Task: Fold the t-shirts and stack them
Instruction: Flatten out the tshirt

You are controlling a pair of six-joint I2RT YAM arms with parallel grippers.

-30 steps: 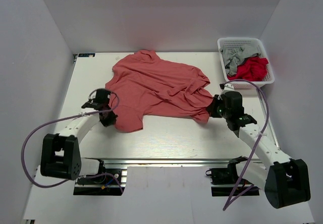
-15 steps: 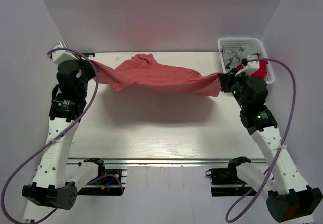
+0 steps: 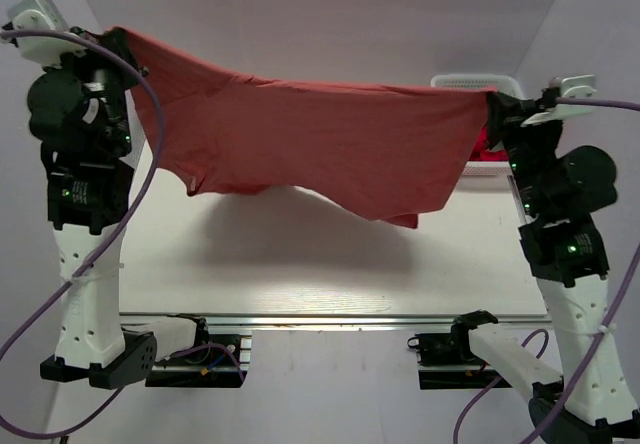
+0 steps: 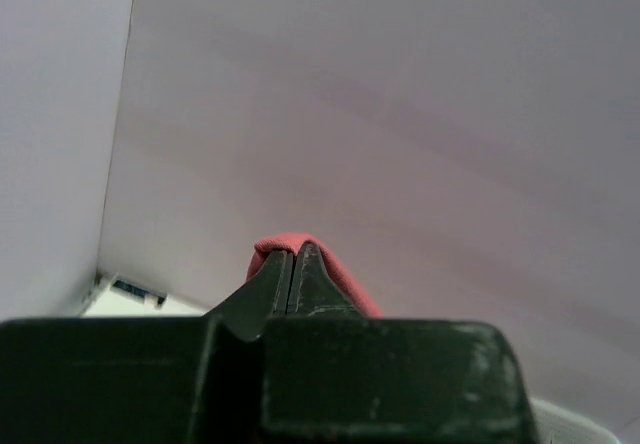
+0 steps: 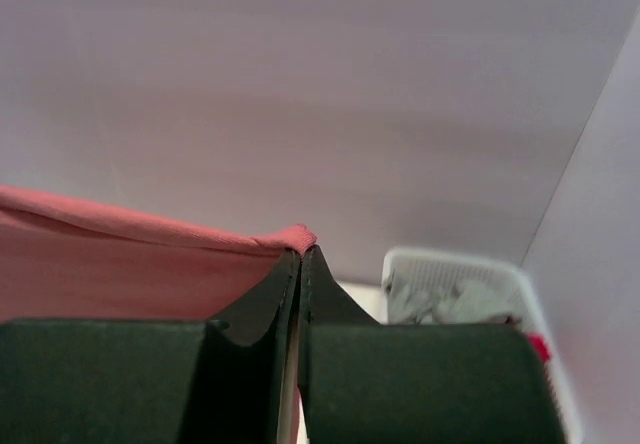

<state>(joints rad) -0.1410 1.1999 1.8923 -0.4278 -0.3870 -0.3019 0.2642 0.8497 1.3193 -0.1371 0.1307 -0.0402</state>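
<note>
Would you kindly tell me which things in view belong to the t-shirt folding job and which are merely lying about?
Belonging to the job: salmon-red t-shirt, hanging spread between the left end effector and right end effector, both shut on it; gray garment and red garment in the white basket, probably next.
Merely there: the white basket itself; table.

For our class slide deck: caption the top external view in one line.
Left gripper and right gripper, both shut, hold a salmon-red t-shirt stretched in the air above the table.
</note>
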